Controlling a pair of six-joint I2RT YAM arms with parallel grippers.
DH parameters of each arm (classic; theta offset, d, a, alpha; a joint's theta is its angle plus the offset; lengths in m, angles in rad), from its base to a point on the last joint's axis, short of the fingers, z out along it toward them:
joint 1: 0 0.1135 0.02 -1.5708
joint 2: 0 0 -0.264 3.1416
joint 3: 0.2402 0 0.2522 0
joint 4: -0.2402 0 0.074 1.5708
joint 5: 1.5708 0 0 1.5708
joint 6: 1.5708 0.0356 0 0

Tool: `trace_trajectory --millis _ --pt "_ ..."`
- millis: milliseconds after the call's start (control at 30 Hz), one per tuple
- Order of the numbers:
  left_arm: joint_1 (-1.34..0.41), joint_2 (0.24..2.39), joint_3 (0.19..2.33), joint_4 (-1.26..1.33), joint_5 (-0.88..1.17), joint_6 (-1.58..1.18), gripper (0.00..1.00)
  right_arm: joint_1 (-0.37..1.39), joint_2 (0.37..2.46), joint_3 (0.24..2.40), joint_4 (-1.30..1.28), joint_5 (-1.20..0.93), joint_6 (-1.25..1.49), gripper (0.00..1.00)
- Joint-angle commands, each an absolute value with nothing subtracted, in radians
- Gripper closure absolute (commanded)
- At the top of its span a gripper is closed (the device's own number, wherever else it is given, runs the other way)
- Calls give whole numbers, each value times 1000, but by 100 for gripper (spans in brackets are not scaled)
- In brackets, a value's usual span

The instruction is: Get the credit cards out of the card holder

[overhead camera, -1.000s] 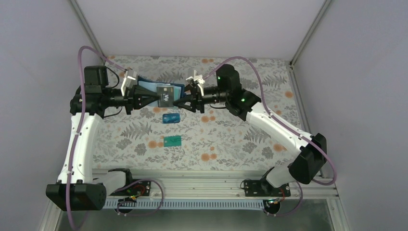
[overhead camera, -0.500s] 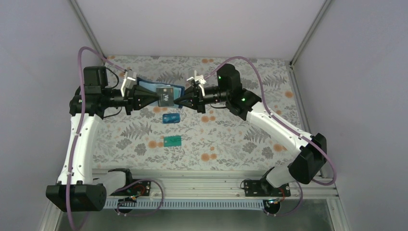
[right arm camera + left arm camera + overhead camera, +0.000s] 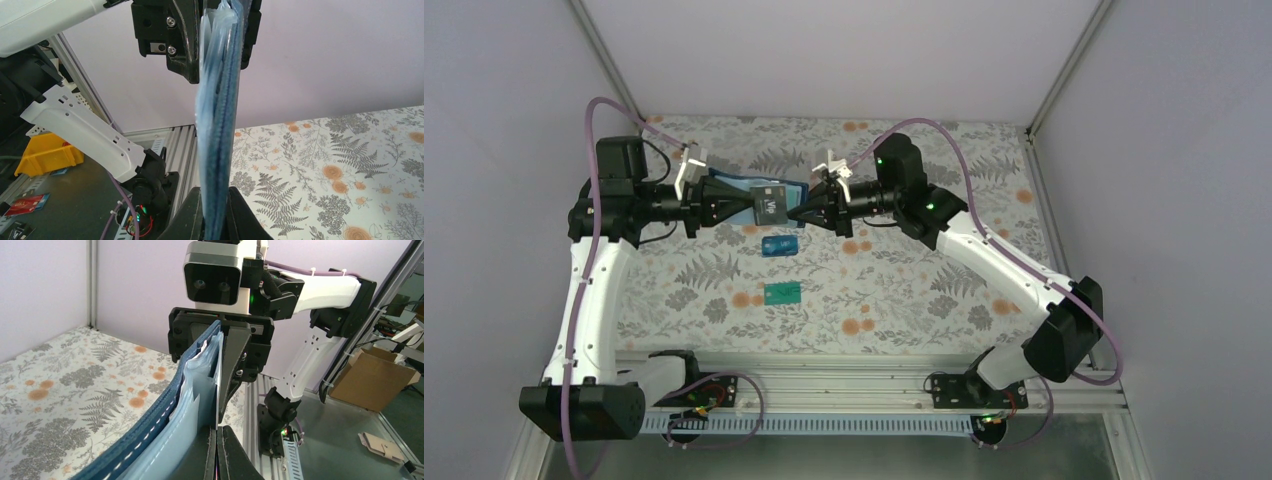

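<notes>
Card holder is held up in the air above the far part of the flowered table, stretched edge-on between the two arms. The left gripper is clamped tight on a dark card and the right gripper is pinched closed on the card holder. The dark card sits against its face between the tips; whether the right jaw also pinches it I cannot tell. Below, a blue card and a teal-green card lie flat on the table, apart.

card holder: navy, open, aloft | dark card: at its inner face | blue card, teal card: flat on table
</notes>
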State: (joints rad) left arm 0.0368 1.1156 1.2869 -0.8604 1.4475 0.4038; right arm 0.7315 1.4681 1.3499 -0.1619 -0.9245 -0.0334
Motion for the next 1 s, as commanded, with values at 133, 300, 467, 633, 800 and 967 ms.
trace_trajectory --millis 133,300,467,633,800,967 --pt "47 1097 1289 -861 1440 432 98 687 1423 1350 -171 -942 -67 96" --pt "49 1098 1278 -832 1411 396 97 664 1408 1333 -185 -947 -71 96" --pt "54 1098 1276 -810 1367 366 98 639 1398 1320 -182 -946 -64 96" --pt "61 1098 1262 -779 1331 327 98 576 1386 1295 -178 -928 -23 96" --pt "61 1097 1261 -778 1321 327 98 495 1369 1254 -140 -907 56 96" --pt "63 1097 1240 -729 1277 269 98 431 1346 1226 -104 -855 142 96"
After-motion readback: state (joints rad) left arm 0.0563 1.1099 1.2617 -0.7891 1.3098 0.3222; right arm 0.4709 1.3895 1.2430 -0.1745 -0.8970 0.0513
